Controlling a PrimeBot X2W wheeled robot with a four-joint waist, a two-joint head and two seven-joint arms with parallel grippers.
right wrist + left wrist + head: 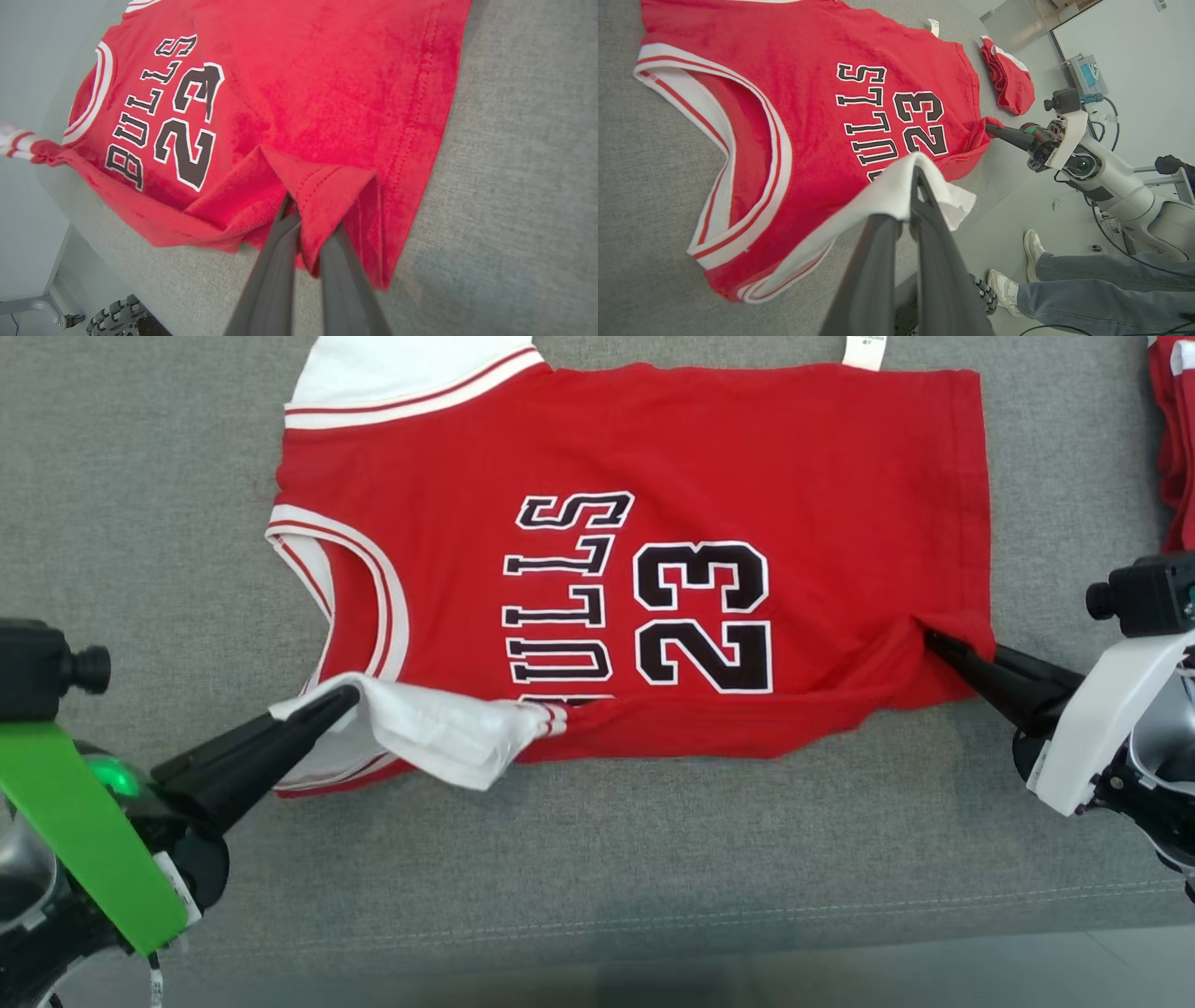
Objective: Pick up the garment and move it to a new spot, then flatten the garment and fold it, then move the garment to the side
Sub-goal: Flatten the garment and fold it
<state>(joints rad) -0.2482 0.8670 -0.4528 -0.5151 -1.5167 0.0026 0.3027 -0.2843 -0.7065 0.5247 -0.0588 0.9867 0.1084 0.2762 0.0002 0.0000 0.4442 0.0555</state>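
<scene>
two pinches hold the red bulls jersey (635,588) near the front edge of the grey worktop (653,859): left gripper (347,696) on white sleeve (439,728), right gripper (934,640) on hem corner (966,649); lifting evenly should keep the fold straight.

Bare grey fabric surface (597,859) lay open along the near edge. A red-and-white basketball jersey (747,457) covered the middle. A folded red garment (1172,439) (partly out of frame) obstructed the far right; a bare strip separated them.
</scene>
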